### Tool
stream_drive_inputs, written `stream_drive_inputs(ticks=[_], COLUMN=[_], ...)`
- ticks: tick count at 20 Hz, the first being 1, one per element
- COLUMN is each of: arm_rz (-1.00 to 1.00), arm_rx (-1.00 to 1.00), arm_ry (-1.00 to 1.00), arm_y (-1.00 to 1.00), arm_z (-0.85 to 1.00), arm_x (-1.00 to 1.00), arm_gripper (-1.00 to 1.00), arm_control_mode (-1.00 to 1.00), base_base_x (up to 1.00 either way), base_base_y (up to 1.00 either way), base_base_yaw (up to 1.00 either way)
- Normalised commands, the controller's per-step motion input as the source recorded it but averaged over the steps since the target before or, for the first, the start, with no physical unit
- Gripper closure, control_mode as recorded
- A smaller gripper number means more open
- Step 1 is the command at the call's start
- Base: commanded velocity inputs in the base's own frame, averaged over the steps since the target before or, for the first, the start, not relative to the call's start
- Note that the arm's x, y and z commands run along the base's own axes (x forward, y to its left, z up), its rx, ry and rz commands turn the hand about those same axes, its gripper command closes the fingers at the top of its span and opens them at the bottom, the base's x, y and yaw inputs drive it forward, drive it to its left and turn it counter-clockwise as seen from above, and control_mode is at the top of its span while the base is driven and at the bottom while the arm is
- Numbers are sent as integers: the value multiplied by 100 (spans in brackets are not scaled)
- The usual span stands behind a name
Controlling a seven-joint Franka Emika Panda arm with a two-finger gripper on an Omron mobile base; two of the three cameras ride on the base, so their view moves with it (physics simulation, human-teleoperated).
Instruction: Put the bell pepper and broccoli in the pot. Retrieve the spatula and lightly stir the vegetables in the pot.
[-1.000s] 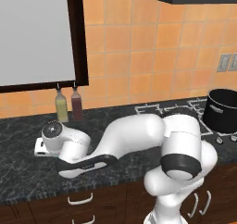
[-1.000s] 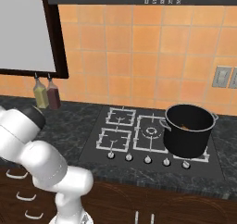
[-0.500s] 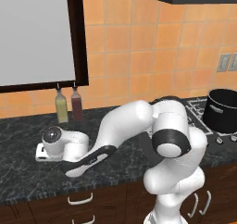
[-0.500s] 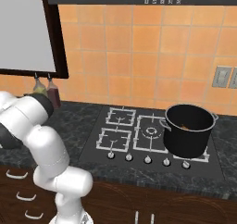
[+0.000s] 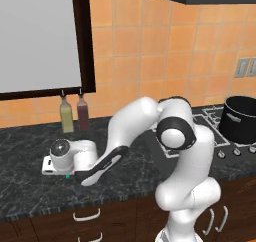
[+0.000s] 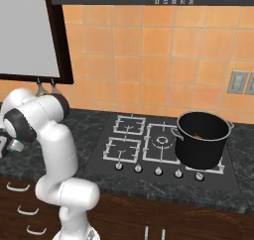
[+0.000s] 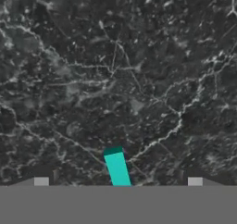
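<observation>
**Operator:** Pincer first: on the hand view I see its two tips at the bottom edge, set wide apart, with a teal bar, which I take for the spatula, rising between them. Nothing touches it, so I judge the jaws open and empty.

**Second:** Where is that in the room?

**Operator:** Far left of the counter. From the left base view the hand sits low over the dark stone, in front of two bottles by the wall, and a speck of green pokes out just under it.

**Second:** Which way does the handle run?

**Operator:** Its long axis runs nearly straight up the hand picture, away from the wrist, leaning slightly left, and crosswise to the line between the tips. I judge a straight descent should bring the tips down either side of it, no turn needed. How much of it lies beneath the hand, I cannot tell.

**Second:** And further right?

**Operator:** The stove, then the pot on its right burner, well apart from the hand. A small orange fleck inside may be the bell pepper; I cannot make out any broccoli.
</observation>
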Motion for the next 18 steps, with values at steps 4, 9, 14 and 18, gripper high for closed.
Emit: stream_drive_inputs(ticks=[4, 9, 14, 18], arm_rz=[0, 0, 0, 1], arm_rx=[0, 0, 0, 0], arm_ry=[1, 2, 3, 0], arm_y=[1, 7, 0, -11], arm_z=[-24, -23, -31, -51], arm_x=[19, 15, 8, 0], arm_gripper=[-100, -100, -100, -100], arm_control_mode=[-100, -100, -100, -100], base_base_x=[0, 0, 0, 0], base_base_y=[0, 0, 0, 0], base_base_yaw=[0, 0, 0, 0])
